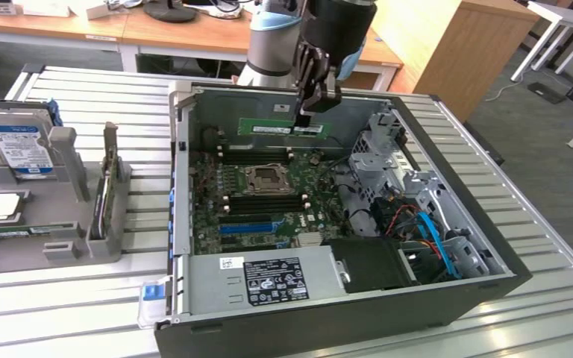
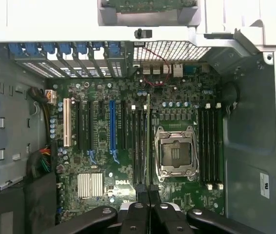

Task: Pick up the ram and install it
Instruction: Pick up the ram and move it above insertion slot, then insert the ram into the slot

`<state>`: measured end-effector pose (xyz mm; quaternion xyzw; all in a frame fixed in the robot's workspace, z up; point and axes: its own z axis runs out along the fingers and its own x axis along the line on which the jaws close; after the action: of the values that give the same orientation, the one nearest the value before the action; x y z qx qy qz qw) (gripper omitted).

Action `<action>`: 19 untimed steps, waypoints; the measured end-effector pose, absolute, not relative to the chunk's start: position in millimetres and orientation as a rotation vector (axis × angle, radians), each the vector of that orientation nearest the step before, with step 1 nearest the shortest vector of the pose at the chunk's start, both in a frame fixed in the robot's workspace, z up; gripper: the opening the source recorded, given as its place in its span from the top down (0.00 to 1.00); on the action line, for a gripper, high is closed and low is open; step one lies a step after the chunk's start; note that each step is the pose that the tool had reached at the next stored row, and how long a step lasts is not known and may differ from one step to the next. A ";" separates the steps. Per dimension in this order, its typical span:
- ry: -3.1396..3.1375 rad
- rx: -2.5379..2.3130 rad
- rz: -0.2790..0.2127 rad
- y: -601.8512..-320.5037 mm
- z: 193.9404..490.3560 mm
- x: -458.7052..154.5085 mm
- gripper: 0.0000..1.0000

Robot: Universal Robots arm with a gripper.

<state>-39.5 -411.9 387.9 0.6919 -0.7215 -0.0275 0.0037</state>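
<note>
Green ram (image 1: 281,129), clenched edge-down in the gripper (image 1: 304,113) at upper centre of the exterior view (held level over the motherboard (image 1: 315,186), presumably to align with its slots).

A slatted metal worktable (image 1: 77,306) is seen in front of long wooden desks (image 1: 167,33). A wooden cabinet (image 1: 465,52) is placed on dark grey floor (image 1: 540,127), near a white-legged table (image 1: 568,15) at the exterior view's right.
</note>
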 end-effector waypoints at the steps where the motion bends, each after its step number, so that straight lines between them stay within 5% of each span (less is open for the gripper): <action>1: -2.261 2.169 -0.086 -411.9 386.1 -39.5 0.89; 19: -2.259 2.171 -0.086 -411.9 365.3 -39.4 0.89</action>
<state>-39.4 -411.9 365.3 0.6928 -0.7206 -0.0276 0.0037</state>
